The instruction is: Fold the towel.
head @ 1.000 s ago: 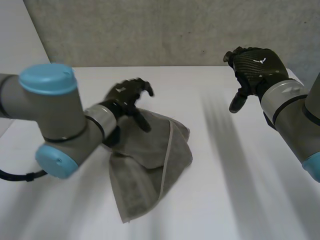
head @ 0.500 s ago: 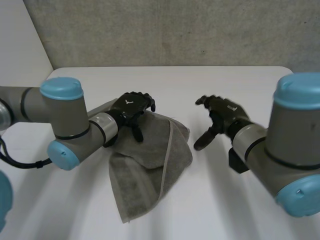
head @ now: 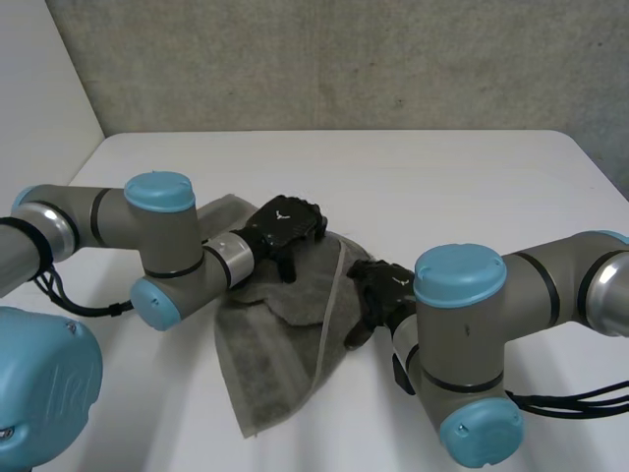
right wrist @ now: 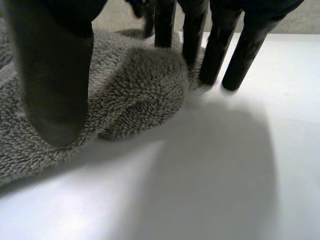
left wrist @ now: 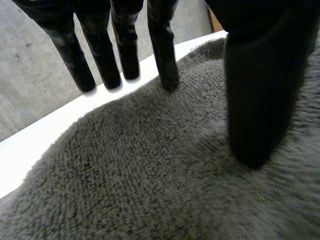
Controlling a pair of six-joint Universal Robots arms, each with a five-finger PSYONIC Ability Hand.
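Fingers (left wrist: 125,45) of black left hand (head: 285,221): straight, tips at the far edge of the grey terry towel (head: 275,364), thumb pressing its pile; nothing gripped, probably pinning it.
Fingers (right wrist: 215,50) of black right hand (head: 383,290): straight, reaching over the towel's right-edge bulge, thumb on the bulge's near side; not closed, seemingly preparing a pinch.
Towel: crumpled, soft looped pile, one flat lighter band (head: 328,315); lies on the smooth white table (head: 442,187).

Free passage is offered by the bare bench (head: 442,177) beyond and beside the rumpled towel (head: 275,354). The towel's far part is blocked by the left robot hand (head: 285,224) and its right edge by the right robot hand (head: 381,293).
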